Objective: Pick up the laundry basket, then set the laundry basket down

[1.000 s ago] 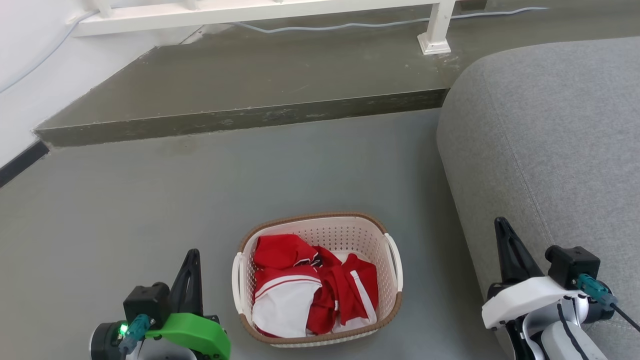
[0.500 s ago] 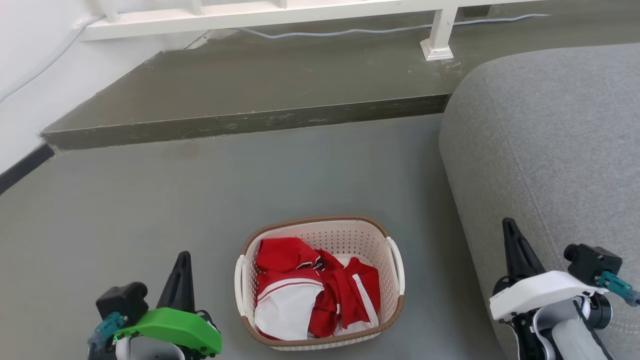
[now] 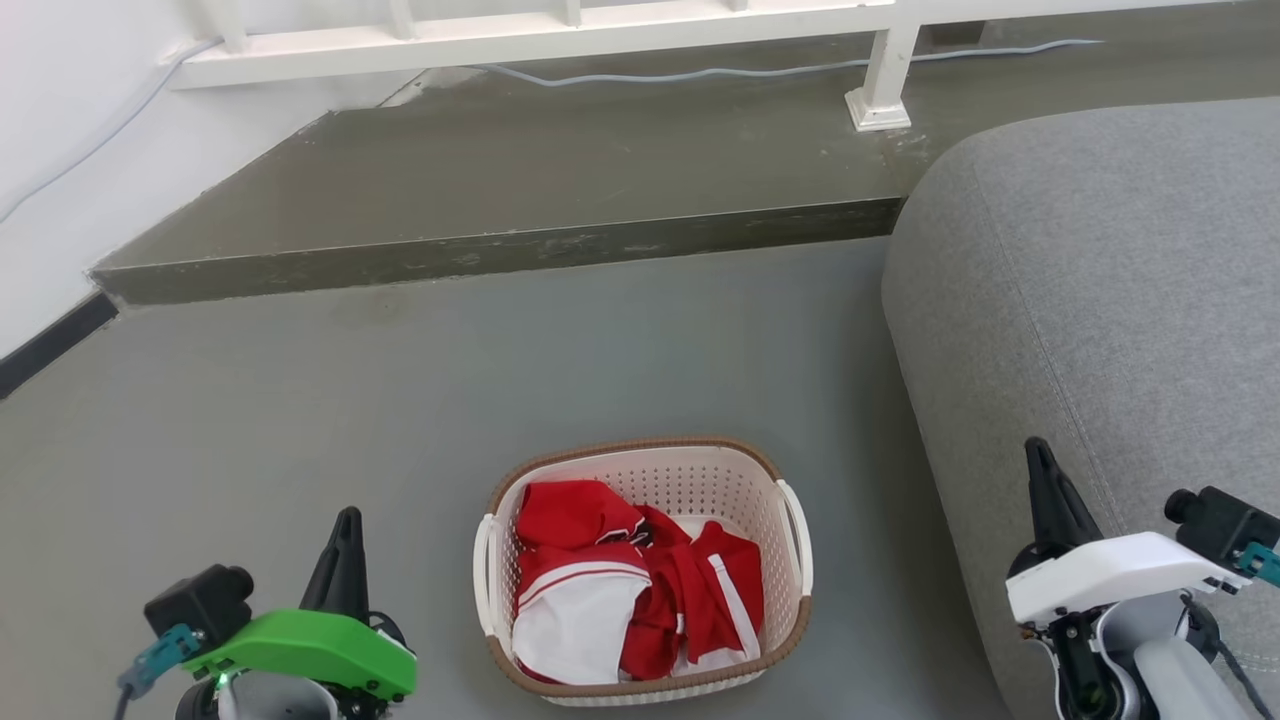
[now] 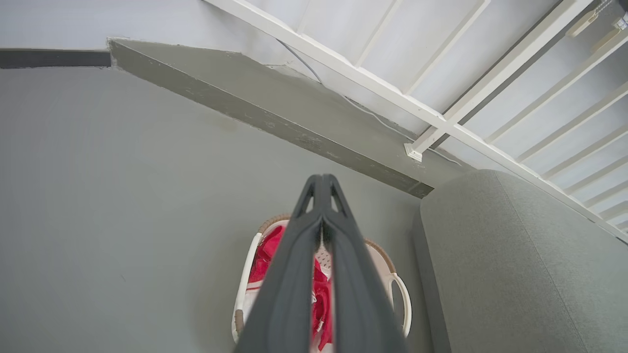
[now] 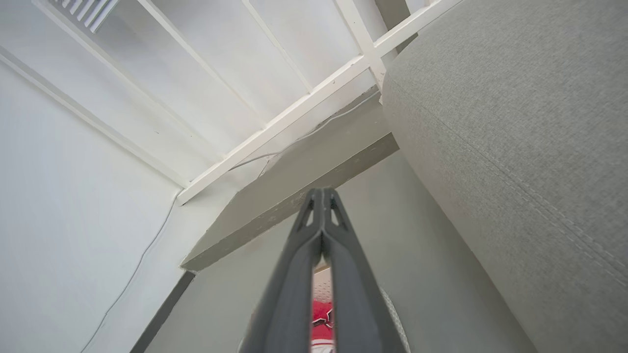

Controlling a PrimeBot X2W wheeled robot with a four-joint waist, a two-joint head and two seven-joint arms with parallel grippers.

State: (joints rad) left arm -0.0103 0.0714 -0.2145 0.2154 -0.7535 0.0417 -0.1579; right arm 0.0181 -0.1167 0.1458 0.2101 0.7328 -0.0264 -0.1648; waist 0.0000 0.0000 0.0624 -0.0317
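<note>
Head camera sat high, looked forward and down at floor (image 3: 300, 420) from far off. Low in middle was laundry basket (image 3: 690, 480), on right sofa (image 3: 1100, 260), up top step (image 3: 500, 170) and white railing (image 3: 540, 28).
Left wrist camera looked along left gripper (image 4: 322, 181), tipped sideways, down past it at laundry basket.
Right wrist camera looked along right gripper (image 5: 322, 193), pointed higher, at wall (image 5: 73, 196); sofa was very near.
All three views shared laundry basket, step, railing, sofa.

Left gripper (image 3: 347, 522), right gripper (image 3: 1037, 452): held high, apart, fingers (image 4: 294, 274) pressed together, empty.
</note>
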